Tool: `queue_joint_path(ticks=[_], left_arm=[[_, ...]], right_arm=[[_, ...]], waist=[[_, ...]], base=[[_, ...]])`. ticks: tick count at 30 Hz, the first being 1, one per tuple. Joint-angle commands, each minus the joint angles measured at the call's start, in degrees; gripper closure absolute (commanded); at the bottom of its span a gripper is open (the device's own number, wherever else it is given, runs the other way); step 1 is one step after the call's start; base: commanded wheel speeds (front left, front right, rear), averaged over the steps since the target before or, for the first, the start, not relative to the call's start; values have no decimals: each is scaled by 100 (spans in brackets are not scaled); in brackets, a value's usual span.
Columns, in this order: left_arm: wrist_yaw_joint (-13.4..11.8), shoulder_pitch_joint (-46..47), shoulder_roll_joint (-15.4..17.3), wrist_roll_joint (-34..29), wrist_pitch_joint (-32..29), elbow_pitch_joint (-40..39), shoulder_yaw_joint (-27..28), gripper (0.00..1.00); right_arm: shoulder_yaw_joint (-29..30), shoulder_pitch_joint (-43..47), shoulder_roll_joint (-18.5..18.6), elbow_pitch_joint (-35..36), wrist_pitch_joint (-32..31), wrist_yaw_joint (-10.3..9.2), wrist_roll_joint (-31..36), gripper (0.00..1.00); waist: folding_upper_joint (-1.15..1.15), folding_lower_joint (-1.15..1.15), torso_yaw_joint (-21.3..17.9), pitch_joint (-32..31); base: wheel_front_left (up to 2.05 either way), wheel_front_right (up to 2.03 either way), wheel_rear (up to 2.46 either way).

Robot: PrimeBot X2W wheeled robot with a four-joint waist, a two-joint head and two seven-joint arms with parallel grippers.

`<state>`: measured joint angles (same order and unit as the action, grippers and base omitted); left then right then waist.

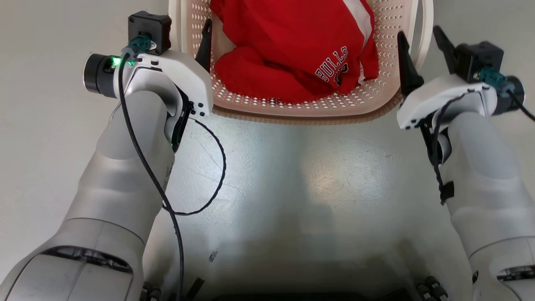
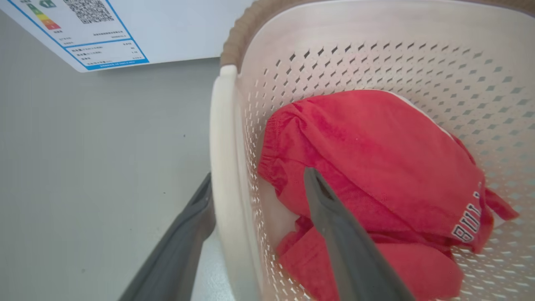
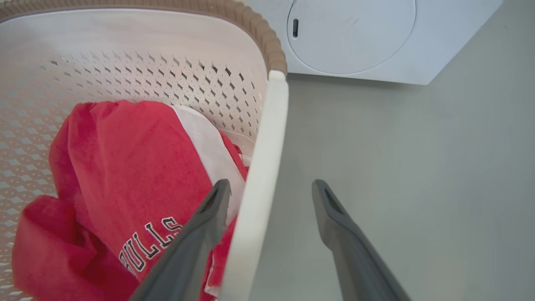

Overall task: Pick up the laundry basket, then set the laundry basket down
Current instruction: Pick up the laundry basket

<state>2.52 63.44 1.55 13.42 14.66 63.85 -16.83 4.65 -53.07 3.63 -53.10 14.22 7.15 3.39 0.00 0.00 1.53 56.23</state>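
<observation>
Laundry basket sits on the grey floor between the robot's 2 arms. Left tool gapes wide, straddling the basket's white side handle: 1 finger inside above the red Bulls garment, 1 outside. Right tool is spread just as wide astride the opposite handle, gripping nothing. Beyond stands a white washing machine.
</observation>
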Motion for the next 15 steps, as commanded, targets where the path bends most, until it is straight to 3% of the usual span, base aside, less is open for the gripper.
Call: queue_joint_path(ticks=[1,15], left_arm=[[-38,-16,134,47,34,-31,33,0],[-145,140,133,385,34,122,-407,0]], right_arm=[[-125,119,-75,0,78,34,-63,0],[-241,-158,-75,-477,78,34,-332,0]], waist=[[0,0,0,20],[0,0,27,88]], base=[[0,0,0],[0,0,0]])
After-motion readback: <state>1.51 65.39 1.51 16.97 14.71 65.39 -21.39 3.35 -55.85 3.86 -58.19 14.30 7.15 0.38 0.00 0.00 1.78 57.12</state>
